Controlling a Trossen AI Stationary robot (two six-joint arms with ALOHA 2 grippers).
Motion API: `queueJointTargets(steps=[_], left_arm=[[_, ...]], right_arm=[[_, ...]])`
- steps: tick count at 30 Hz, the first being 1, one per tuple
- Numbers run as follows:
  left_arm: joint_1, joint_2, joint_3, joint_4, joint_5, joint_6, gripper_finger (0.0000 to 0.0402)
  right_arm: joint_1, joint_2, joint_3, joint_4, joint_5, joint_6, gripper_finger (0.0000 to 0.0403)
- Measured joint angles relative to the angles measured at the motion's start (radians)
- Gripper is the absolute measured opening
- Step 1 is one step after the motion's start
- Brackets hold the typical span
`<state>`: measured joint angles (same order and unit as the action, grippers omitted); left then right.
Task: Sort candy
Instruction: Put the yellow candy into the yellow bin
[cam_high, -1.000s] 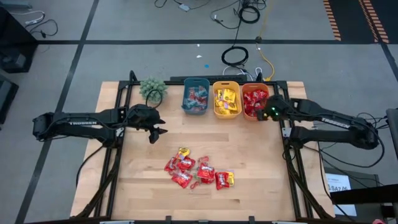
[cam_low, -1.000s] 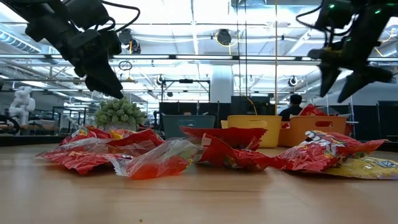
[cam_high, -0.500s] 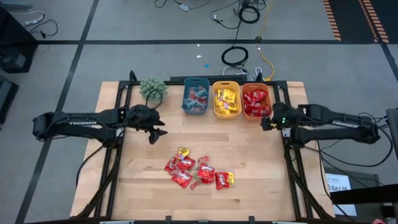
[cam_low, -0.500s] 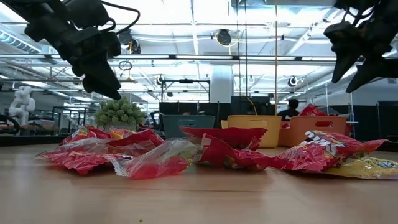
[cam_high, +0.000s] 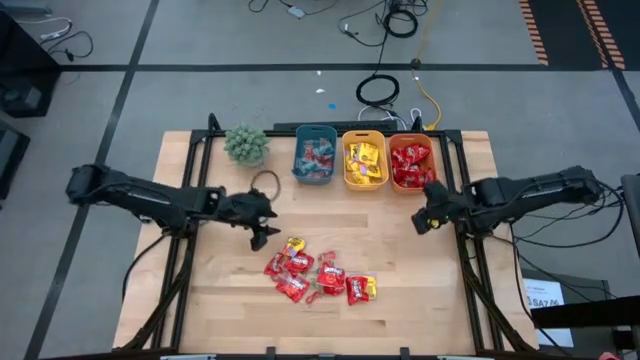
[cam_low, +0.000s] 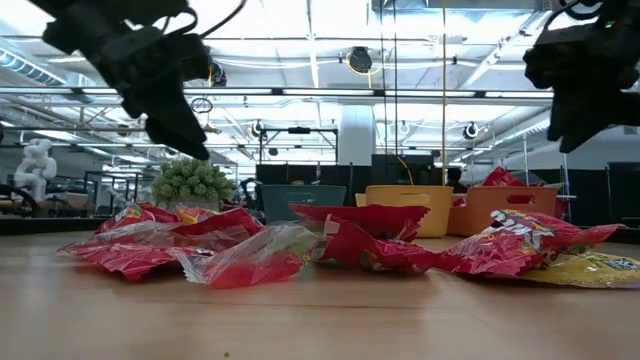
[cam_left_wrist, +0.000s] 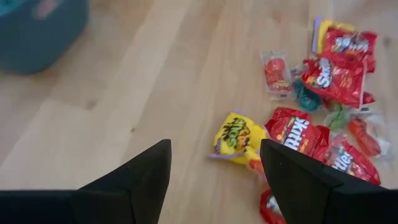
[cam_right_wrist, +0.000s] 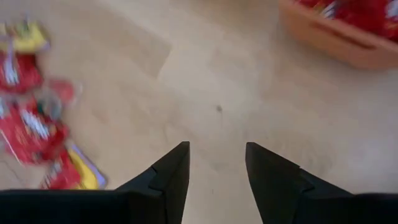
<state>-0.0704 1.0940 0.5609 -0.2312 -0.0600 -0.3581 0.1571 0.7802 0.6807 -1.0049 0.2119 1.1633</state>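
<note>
Since the earlier frames, both arms have shifted toward the middle of the table. The left gripper (cam_high: 262, 232) has travelled from beside the green plant (cam_high: 246, 143) to a position just off the far-left edge of the candy pile (cam_high: 318, 274). The right gripper (cam_high: 422, 218) has withdrawn from above the orange bin (cam_high: 409, 163) and now sits over bare wood near the table's right rail.

Hidden or unclear items:
- In the low view, the right gripper is cut off by the picture's upper right corner; its fingertips cannot be made out there.
- The low view shows the pile only edge-on; packets behind the front row are concealed.
- The right wrist view is soft, and no packet print is legible in it.
- The contents of the teal bin (cam_high: 314, 155) are too small to identify in the high view.

Legible writing: in the left wrist view, a red packet (cam_left_wrist: 336, 77) carries part of a white "Skittles" logo, and a second red packet (cam_left_wrist: 292, 129) shows similar lettering. The yellow packet (cam_left_wrist: 237, 134) bears dark print that cannot be read.

Gripper state: the left fingers (cam_left_wrist: 143, 177) stand apart with nothing between them. The right fingers (cam_right_wrist: 172, 173) also show a clear gap over bare wood and hold nothing.

Candy location: loose pile on the table centre, nearer the front edge; further candy lies in the teal, yellow (cam_high: 364, 162) and orange bins.
</note>
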Motion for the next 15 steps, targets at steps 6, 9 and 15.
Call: queueJointTargets(steps=[6, 9, 15], left_arm=[[-0.084, 0.275, 0.128, 0.008, -0.057, -0.005, 0.0256], [-0.103, 0.412, 0.188, 0.005, -0.057, -0.054, 0.0256], [-0.102, 0.628, 0.300, -0.028, -0.035, -0.100, 0.0252]], right_arm=[[0.138, 0.088, 0.000, 0.000, -0.001, 0.007, 0.0142], [0.195, 0.131, 0.000, 0.012, 0.047, 0.031, 0.0141], [0.293, 0.228, 0.000, 0.068, 0.179, 0.049, 0.0141]])
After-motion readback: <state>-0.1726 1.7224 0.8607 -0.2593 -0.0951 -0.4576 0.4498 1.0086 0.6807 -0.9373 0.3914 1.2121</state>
